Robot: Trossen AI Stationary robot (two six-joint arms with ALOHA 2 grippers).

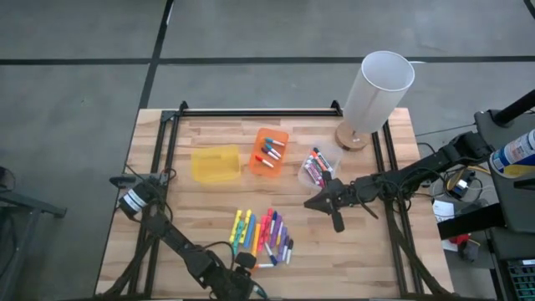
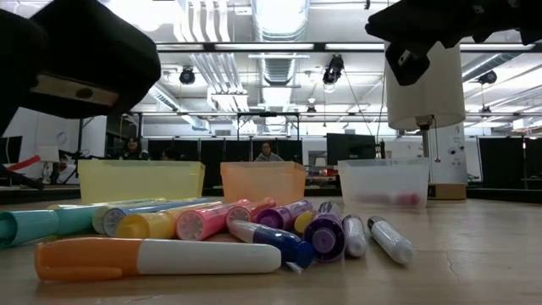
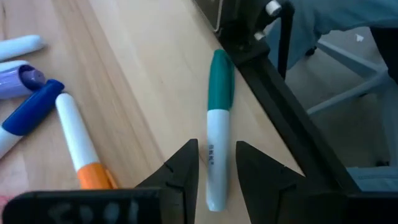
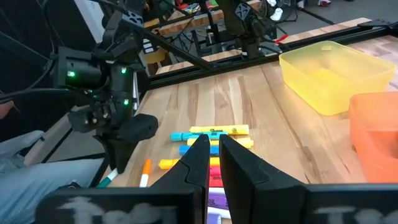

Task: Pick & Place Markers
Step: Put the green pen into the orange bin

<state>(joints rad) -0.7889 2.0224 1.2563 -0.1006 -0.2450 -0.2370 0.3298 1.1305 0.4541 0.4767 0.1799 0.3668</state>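
Note:
A green-capped marker with a white barrel [image 3: 214,149] lies flat on the wood near the table's near edge. My left gripper [image 3: 216,146] is open and slants down over it. One finger stands on each side of the white barrel, with a gap showing on both sides. Other markers [image 1: 263,237] lie in a loose pile just beyond, among them an orange-and-white one [image 3: 81,149] and a blue-capped one [image 3: 28,112]. My right gripper [image 1: 322,199] hangs shut and empty above the table beside the clear bin [image 1: 320,167].
A yellow bin [image 1: 215,163], an orange bin [image 1: 269,152] holding a few markers, and the clear bin stand in a row beyond the pile. A tall white cylinder [image 1: 376,88] stands at the far right. A black frame rail [image 3: 280,118] runs right beside the green marker.

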